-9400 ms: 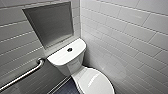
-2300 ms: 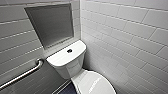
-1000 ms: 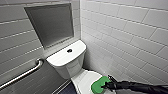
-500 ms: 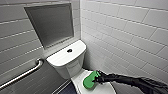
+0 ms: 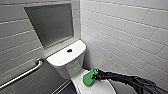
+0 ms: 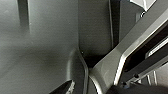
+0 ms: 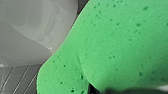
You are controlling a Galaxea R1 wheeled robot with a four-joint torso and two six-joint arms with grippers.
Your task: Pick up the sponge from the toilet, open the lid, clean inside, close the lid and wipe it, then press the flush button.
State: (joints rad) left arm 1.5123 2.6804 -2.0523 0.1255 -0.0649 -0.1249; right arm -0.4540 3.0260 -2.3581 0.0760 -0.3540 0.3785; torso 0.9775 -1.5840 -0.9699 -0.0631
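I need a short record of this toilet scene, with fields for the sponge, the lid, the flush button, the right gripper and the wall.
sponge: green, held over the rear part of the lid; whether it touches cannot be told
right gripper: closed on the sponge, arm coming from the right
lid: white, down
flush button: dark, round, on the cistern top
wall: white tiles, recessed niche above the toilet, grab bar beside it

No text, label or number is legible.
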